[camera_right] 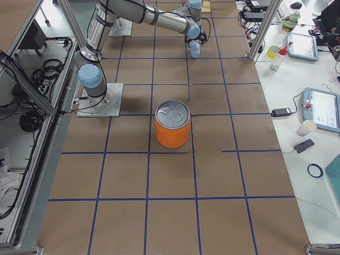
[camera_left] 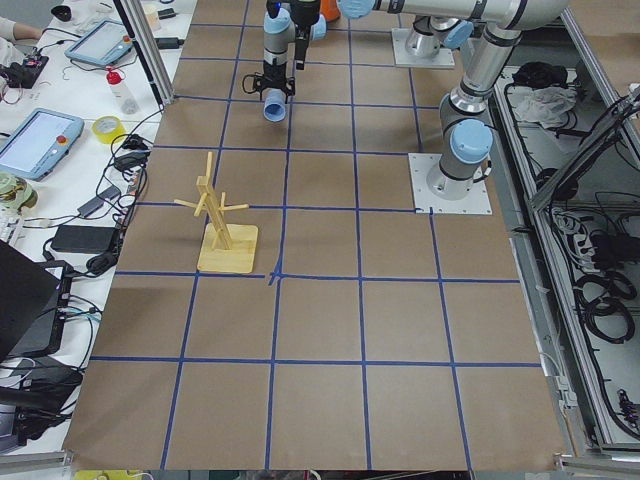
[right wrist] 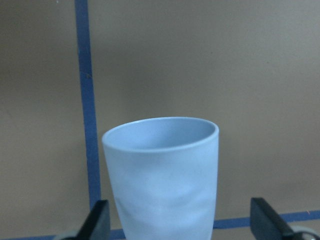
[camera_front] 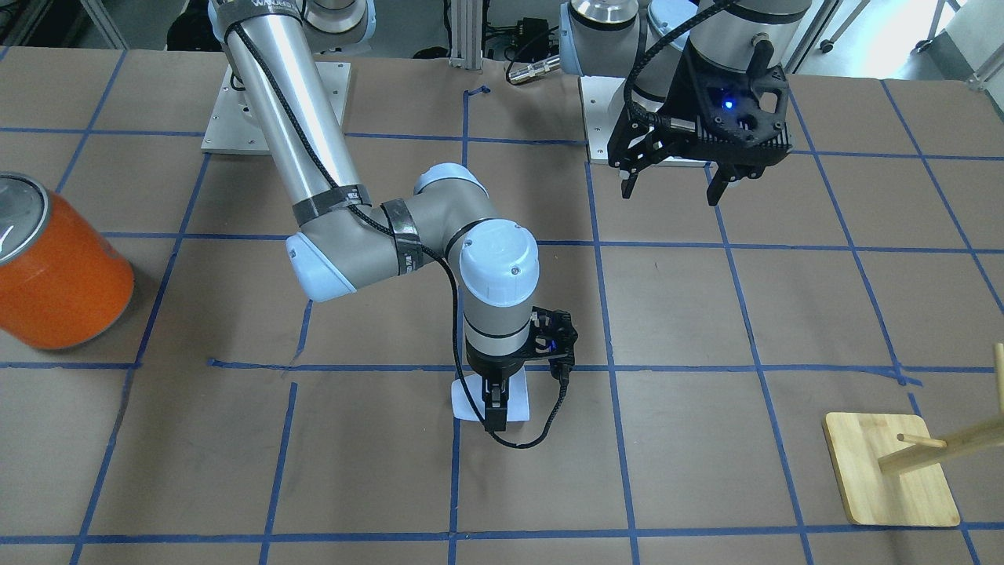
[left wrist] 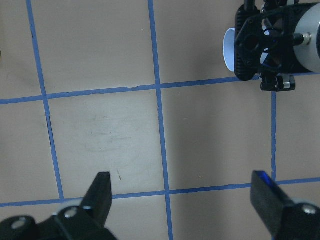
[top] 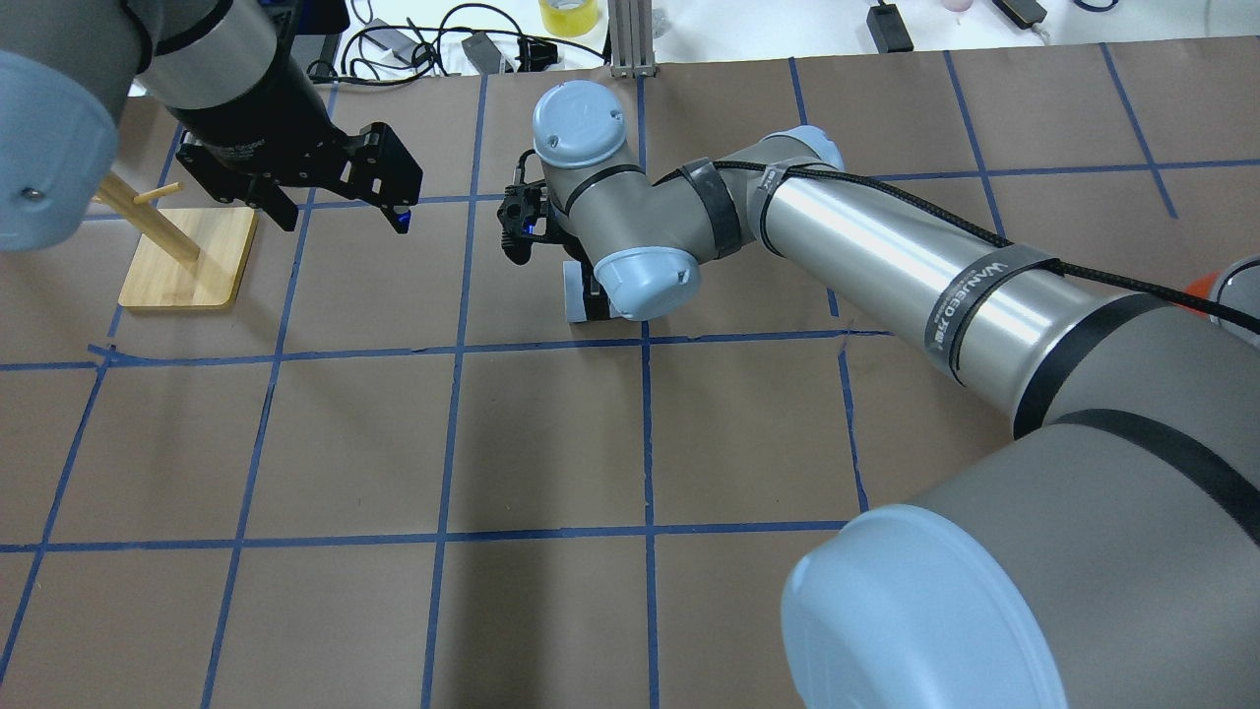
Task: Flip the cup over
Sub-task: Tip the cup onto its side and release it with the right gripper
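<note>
The pale blue-white cup [right wrist: 165, 170] lies on its side on the brown table paper, near a blue tape line. It also shows under the right arm in the front view [camera_front: 515, 402] and in the overhead view [top: 578, 300]. My right gripper [right wrist: 180, 220] points down over the cup with its fingers spread on either side of it, open. The cup's rim [left wrist: 229, 47] peeks out beside that gripper in the left wrist view. My left gripper [camera_front: 671, 184] hangs open and empty above the table, well away from the cup.
A large orange can [camera_front: 59, 275] with a silver top stands toward the robot's right end of the table. A wooden peg stand [camera_front: 890, 479] on a square base sits at the robot's left, beyond the left gripper [top: 340, 212].
</note>
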Robot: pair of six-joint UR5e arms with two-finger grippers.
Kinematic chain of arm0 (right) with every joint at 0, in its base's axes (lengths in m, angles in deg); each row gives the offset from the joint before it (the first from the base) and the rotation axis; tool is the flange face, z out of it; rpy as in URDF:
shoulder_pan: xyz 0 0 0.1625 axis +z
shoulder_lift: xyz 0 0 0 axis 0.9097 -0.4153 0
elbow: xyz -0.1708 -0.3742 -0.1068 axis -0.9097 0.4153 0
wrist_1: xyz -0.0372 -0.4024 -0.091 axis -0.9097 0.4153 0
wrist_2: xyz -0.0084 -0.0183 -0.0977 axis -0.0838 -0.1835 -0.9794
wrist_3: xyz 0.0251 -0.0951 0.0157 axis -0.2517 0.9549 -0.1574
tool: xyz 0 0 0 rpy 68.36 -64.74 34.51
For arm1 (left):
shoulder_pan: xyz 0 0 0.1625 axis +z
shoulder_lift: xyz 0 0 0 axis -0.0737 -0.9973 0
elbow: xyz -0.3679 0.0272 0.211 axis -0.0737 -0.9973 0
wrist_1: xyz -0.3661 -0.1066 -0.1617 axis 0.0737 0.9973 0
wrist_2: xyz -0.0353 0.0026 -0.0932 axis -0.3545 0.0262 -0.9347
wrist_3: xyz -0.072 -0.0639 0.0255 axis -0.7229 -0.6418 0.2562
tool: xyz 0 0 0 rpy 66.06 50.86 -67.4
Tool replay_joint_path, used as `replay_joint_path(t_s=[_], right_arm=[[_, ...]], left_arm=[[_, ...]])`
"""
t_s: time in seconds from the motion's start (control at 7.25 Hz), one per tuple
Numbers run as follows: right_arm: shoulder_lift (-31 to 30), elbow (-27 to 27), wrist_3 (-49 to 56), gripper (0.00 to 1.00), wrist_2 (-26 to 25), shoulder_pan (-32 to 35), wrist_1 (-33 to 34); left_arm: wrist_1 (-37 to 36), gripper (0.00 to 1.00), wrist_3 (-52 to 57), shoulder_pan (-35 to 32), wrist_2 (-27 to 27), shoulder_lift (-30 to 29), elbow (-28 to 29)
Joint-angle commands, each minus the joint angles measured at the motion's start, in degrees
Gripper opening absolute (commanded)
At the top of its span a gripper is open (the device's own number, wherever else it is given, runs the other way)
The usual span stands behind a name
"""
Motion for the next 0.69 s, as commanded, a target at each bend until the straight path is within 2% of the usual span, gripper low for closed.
replay_joint_path(t_s=[0.0, 0.41, 0.55], right_arm=[[-3.6, -0.2, -2.0, 1.0, -0.2, -0.6, -0.7], [-12.6, -0.2, -8.0, 1.0, -0.3, -3.3, -1.9], [-16.8, -0.2, -9.8, 1.0, -0.3, -5.3, -5.7]], left_arm=[[0.0, 1.0, -0.1, 0.0, -0.1, 0.0, 0.0], [0.5, 1.0, 0.7, 0.6, -0.3, 1.4, 0.4], [0.6, 1.0, 0.7, 0.8, -0.1, 2.1, 0.2]])
